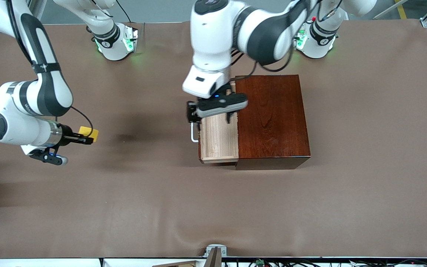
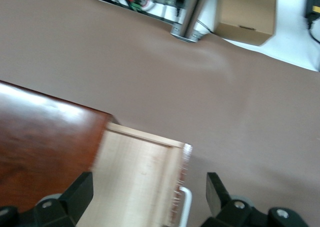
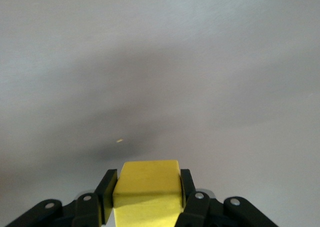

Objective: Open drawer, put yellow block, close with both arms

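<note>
The drawer (image 1: 219, 139) is pulled partly out of the dark reddish-brown box (image 1: 272, 118), its pale tray bare inside. Its white handle (image 1: 193, 134) faces the right arm's end of the table. My left gripper (image 1: 209, 115) is open over the drawer's front; in the left wrist view (image 2: 149, 187) its fingers stand on either side of the tray front (image 2: 140, 182) and handle (image 2: 185, 207), gripping nothing. My right gripper (image 1: 87, 139) is shut on the yellow block (image 1: 88, 132) above the table at the right arm's end. The block (image 3: 145, 197) sits between the pads.
The table's brown mat (image 1: 161, 193) runs between the block and the drawer. A metal bracket (image 1: 215, 251) sits at the table edge nearest the front camera. A cardboard box (image 2: 247, 12) lies off the table past that edge.
</note>
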Robot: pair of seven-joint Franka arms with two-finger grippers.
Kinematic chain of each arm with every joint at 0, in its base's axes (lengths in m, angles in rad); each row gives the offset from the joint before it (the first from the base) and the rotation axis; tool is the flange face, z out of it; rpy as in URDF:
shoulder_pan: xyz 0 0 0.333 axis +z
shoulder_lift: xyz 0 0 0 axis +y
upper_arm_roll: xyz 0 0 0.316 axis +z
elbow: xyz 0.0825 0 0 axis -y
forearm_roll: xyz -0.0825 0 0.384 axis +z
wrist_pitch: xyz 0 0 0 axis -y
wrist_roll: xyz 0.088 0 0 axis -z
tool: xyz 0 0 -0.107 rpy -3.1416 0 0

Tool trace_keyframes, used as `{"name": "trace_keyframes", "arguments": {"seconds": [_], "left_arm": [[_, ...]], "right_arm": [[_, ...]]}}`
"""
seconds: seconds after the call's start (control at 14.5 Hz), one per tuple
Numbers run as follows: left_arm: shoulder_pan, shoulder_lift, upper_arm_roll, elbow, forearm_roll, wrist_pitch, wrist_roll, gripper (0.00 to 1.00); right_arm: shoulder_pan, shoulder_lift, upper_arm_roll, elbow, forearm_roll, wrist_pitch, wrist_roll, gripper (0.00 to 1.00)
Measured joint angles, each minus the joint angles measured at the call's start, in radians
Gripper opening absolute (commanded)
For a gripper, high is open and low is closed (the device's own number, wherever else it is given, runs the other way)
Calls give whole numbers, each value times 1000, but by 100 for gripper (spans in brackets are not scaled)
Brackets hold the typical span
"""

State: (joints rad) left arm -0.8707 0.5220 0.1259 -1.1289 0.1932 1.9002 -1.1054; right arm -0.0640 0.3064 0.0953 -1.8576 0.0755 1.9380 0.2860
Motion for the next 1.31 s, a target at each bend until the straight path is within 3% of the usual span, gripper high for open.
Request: {"name": "trace_keyframes", "arguments": {"seconds": [0.34, 0.69, 1.31], "left_arm": [[130, -89, 0, -2, -2, -151, 256, 100], [283, -158, -1, -5, -23, -277, 496, 100], [436, -236, -1, -9, -26, -432, 713, 100]], "right_arm": [[70, -14, 2, 23, 7, -17, 154, 1], [206, -39, 3, 73, 10, -72, 386, 1], [460, -45, 4, 172, 12, -123, 826, 1]]}}
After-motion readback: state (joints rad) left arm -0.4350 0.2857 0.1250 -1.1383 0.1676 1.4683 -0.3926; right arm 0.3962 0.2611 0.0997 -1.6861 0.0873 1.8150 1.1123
